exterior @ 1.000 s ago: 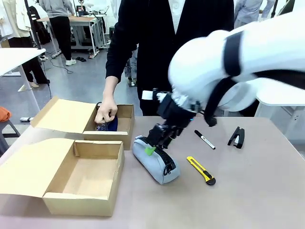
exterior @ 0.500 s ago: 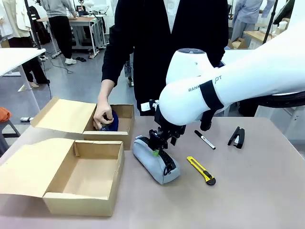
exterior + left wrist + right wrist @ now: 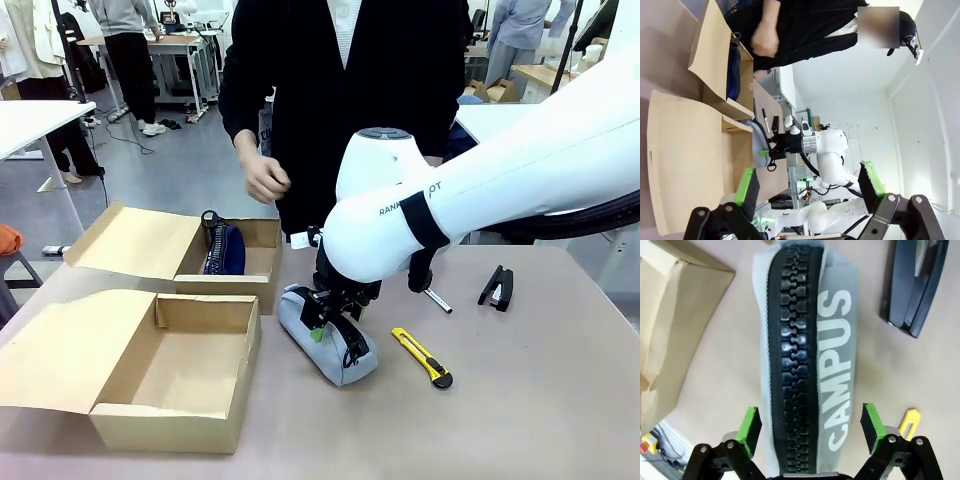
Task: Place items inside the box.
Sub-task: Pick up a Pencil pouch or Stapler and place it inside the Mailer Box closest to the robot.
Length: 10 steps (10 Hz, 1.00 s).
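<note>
Where the right hand sits, front view: the right hand (image 3: 324,325) is low on the grey zip-up fabric pencil case (image 3: 342,358), around the middle of its length; the case lies on the pale desk (image 3: 520,400).
Navy case, front view: the navy zip pencil case (image 3: 224,250) stands on edge inside the far open cardboard box (image 3: 228,287); the near open cardboard box (image 3: 190,405) sits just in front of it.
Loose items, front view: the yellow-and-black utility knife (image 3: 422,358) lies just right of the grey case. The slim black-and-white marker pen (image 3: 436,299) is partly behind the white arm, and the black stapler (image 3: 497,286) is farther right. All three are on the desk, outside both boxes.
Person, front view: the person's hand (image 3: 265,180) is raised above the far box, fingers curled.
Arm print, front view: letters on the white arm are cut by a black band and cannot be read whole.
Left hand, left wrist view: the left hand (image 3: 807,172) is wide open in the air, green pads far apart. The picture is rolled sideways and looks across both boxes to the grey case (image 3: 758,142).
Writing, right wrist view: "CAMPUS" in white capitals runs along the grey case (image 3: 840,340), beside its chunky black zip (image 3: 792,355).
Right hand, right wrist view: the right hand (image 3: 810,425) is open and straddles the case, one green pad just beside each side. Whether the pads touch the fabric cannot be told.
Surroundings, right wrist view: the stapler (image 3: 915,285) is at upper right, and the knife's yellow tip (image 3: 908,422) is near one finger.
</note>
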Tool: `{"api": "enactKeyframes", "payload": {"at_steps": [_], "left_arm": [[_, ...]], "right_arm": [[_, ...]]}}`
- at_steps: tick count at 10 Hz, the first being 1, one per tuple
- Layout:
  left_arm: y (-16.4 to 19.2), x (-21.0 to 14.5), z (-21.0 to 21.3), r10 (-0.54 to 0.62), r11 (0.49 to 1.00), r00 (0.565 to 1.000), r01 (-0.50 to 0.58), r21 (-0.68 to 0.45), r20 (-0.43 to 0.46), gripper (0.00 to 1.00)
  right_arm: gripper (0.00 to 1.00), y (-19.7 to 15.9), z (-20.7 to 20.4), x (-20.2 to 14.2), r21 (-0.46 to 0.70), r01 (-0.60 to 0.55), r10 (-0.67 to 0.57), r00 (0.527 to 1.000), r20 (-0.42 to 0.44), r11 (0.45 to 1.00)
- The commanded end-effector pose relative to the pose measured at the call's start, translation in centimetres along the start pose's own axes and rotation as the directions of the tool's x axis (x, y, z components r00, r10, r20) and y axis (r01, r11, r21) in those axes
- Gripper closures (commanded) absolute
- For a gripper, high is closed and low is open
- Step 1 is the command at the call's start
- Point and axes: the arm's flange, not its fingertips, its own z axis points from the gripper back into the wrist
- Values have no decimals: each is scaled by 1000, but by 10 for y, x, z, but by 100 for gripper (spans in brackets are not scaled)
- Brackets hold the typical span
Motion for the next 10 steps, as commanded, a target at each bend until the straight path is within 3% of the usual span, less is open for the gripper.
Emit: {"api": "enactKeyframes", "payload": {"at_steps": [1,2,3,4,5,6,10], "left_arm": [[-1,-1,1,-21,1000,1000,21,-15,2,0],[-1,-1,1,-21,1000,1000,21,-15,2,0],[-1,-1,1,-21,1000,1000,21,-15,2,0],[-1,-1,1,-21,1000,1000,21,-15,2,0],[-1,-1,1,-21,1000,1000,21,-15,2,0],[-1,-1,1,-21,1000,1000,21,-15,2,0],[-1,-1,1,-21,1000,1000,21,-15,2,0]], "right_arm": [[0,5,-3,0,-39,-1,1,1000,12,999],[60,5,-1,-3,-10,-13,13,1000,7,1000],[60,5,0,-4,7,-6,6,1000,4,1000],[100,4,0,-4,12,-5,5,1000,-1,1000],[65,4,-2,-4,12,-2,2,1000,-1,1000],[100,4,-3,-3,14,2,-3,1000,4,1000],[100,-1,15,-11,37,45,-45,999,7,998]]}}
